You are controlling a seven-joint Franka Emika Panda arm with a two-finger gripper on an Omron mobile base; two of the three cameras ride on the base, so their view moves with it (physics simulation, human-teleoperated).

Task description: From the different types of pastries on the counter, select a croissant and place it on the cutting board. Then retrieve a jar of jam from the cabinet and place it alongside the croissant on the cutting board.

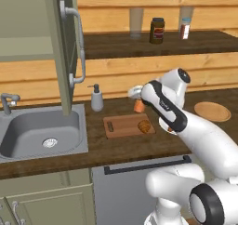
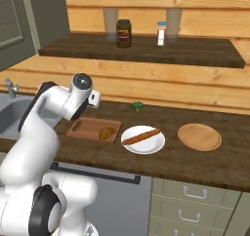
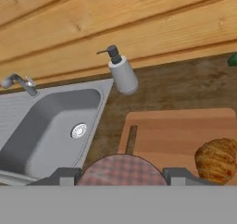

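One small orange-brown jar of jam point(image 1: 139, 106) sat clamped in the gripper point(image 3: 121, 174) above the rear edge of the cutting board point(image 1: 122, 126), its checked lid cut off in the hand view. One lumpy golden croissant point(image 1: 145, 126) lay on the flat wooden board. One stick pastry point(image 2: 140, 136) on a round white plate point(image 2: 154, 145). Jaws mostly hidden

The white arm with dark joints point(image 1: 186, 126) rises from its base, bends at a raised elbow and reaches forward and down, its two-finger pincer point(image 3: 121, 176) clamped on a small jar with a checked lid point(image 3: 121, 171).
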